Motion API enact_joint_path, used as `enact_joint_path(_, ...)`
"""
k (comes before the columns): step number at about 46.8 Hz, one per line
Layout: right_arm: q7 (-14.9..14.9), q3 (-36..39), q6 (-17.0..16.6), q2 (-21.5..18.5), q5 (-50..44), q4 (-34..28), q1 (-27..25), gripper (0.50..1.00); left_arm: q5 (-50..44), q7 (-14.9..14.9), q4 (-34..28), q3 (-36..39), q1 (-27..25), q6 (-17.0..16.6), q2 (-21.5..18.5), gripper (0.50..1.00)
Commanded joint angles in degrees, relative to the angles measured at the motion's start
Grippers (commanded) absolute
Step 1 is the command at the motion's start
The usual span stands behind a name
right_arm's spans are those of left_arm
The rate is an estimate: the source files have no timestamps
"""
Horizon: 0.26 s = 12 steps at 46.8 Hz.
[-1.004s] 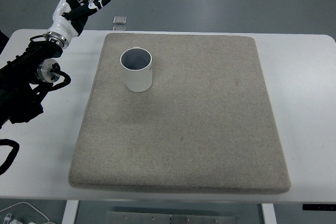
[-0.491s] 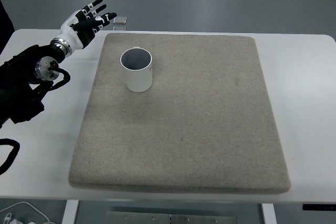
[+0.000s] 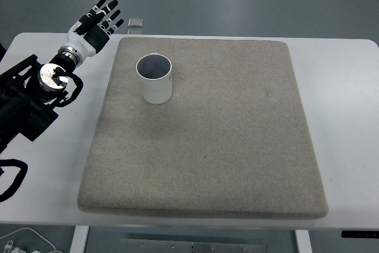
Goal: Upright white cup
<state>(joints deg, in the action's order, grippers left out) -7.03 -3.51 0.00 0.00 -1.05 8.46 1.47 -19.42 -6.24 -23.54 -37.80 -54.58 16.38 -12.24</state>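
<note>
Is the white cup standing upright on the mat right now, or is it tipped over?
Upright. The white cup stands on the grey mat with its round open mouth facing up. The left hand is apart from it.

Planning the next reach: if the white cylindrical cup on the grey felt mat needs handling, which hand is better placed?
Left. The left hand hovers open at the table's far-left, near the white cylindrical cup, which already stands upright on the grey felt mat. The right arm is out of view.
</note>
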Motion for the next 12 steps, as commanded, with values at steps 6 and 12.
enact_joint_path(6, 0.0, 0.1, 0.0, 0.0, 0.0, 0.0, 0.0, 0.93, -0.7, 0.0, 1.7, -2.4, -0.1, 0.5, 2.5, 0.994)
enact_joint_path(12, 0.0, 0.2, 0.0, 0.0, 0.0, 0.1, 0.3, 0.93, -0.8, 0.0, 3.8, -2.7, -0.1, 0.5, 4.1, 0.992)
